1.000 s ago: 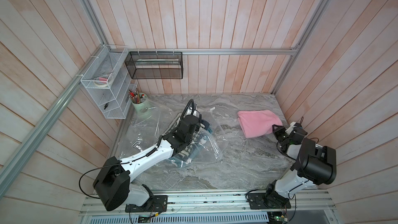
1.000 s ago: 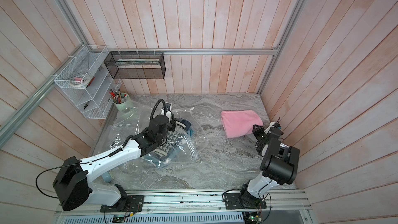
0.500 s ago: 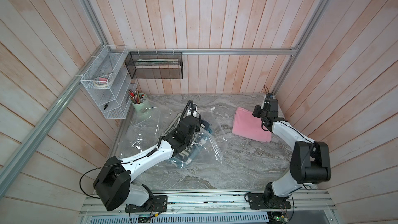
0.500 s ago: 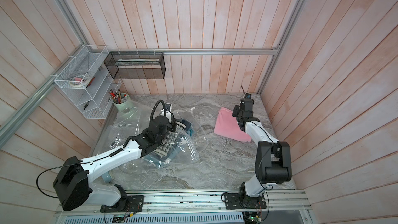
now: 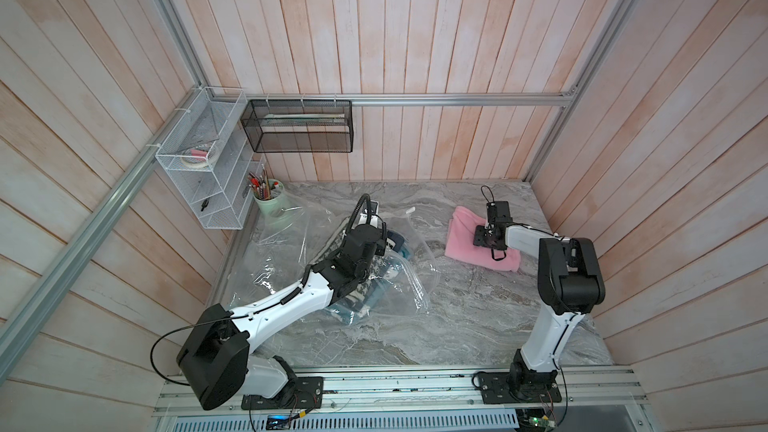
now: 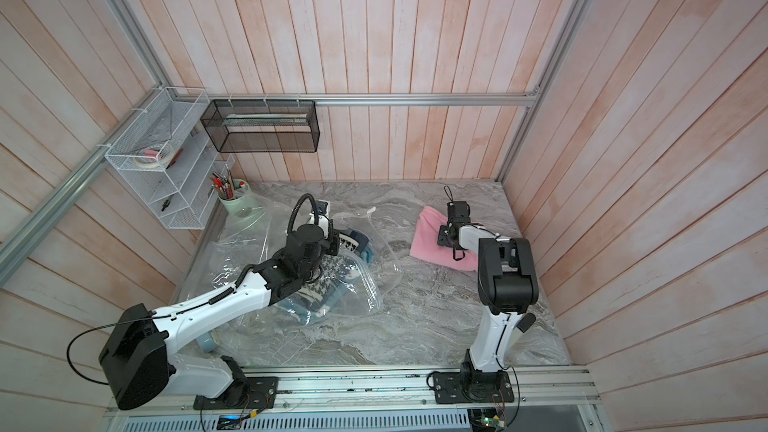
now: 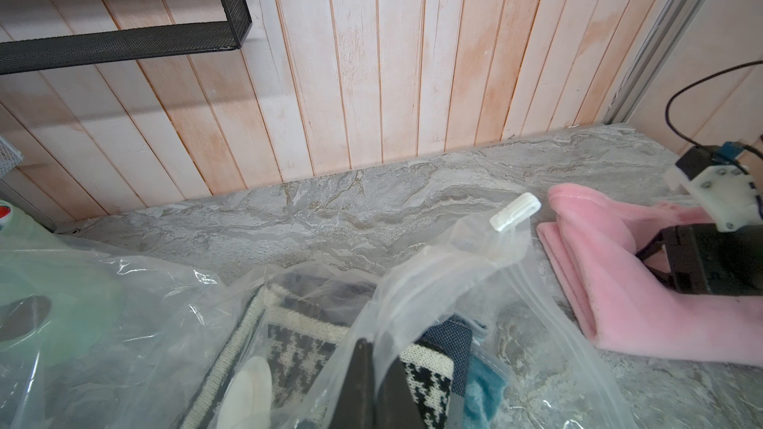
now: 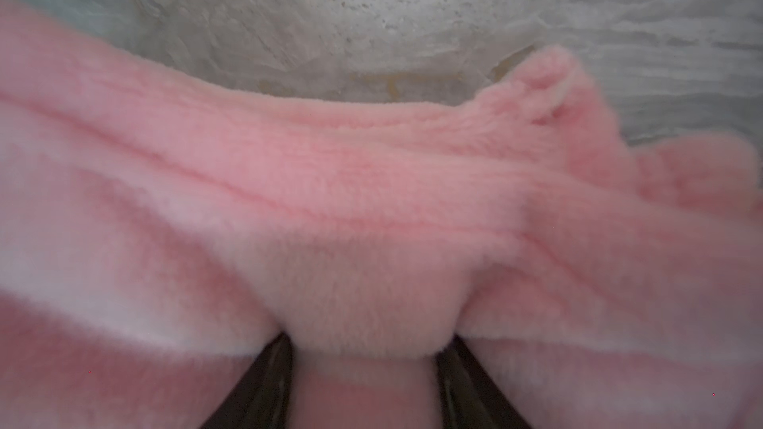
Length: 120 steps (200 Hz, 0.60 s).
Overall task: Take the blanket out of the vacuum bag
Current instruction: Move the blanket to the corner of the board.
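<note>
The pink blanket (image 5: 463,245) (image 6: 428,238) lies folded on the marble table at the right, outside the vacuum bag (image 5: 286,259) (image 6: 245,251). My right gripper (image 5: 483,238) (image 8: 365,344) presses down on it, open, with a fold of blanket (image 8: 371,200) bulging between its fingers. My left gripper (image 7: 377,350) (image 5: 384,243) is shut on the bag's clear plastic (image 7: 454,282) near its open mouth. The bag's white zip slider (image 7: 515,211) sticks up beside it, and the round white valve cap (image 7: 247,390) shows close by. A houndstooth knit (image 7: 305,348) and teal cloth (image 7: 483,390) are inside the bag.
A green pencil cup (image 5: 268,201) stands at the back left, touching the bag. A white wire shelf (image 5: 199,184) and a black mesh basket (image 5: 297,126) hang on the walls above it. Wooden walls close in the table on three sides.
My right arm swung out from its folded pose by the right wall, reached toward the back, and now sits on the blanket, which shifted and turned slightly. The left arm has held still.
</note>
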Tool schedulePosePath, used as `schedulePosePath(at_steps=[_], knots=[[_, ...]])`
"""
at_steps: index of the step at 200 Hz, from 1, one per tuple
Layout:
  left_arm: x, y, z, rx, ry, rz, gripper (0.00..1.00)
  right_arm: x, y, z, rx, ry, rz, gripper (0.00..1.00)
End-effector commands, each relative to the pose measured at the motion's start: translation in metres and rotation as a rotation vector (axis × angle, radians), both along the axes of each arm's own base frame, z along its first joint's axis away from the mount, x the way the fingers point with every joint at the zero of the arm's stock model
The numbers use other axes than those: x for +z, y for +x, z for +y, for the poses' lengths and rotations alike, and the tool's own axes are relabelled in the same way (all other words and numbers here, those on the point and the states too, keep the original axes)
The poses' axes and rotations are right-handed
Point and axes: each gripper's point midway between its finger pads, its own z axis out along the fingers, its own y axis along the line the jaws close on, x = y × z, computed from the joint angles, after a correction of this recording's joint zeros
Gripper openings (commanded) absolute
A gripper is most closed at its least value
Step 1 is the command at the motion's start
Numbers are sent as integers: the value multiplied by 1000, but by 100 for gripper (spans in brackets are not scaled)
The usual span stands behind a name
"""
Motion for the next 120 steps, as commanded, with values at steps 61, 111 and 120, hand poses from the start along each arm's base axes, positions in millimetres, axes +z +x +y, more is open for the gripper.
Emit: schedulePosePath(at_steps=[61, 111, 120], knots=[[28, -7, 18, 34, -5, -49, 0, -5, 65, -60, -52, 72, 7, 56], [33, -15, 17, -6, -20, -47, 0, 21, 101, -78, -31, 65, -80, 55], [34, -19, 9, -59, -28, -52, 0, 31, 102, -81, -34, 44, -115, 55]])
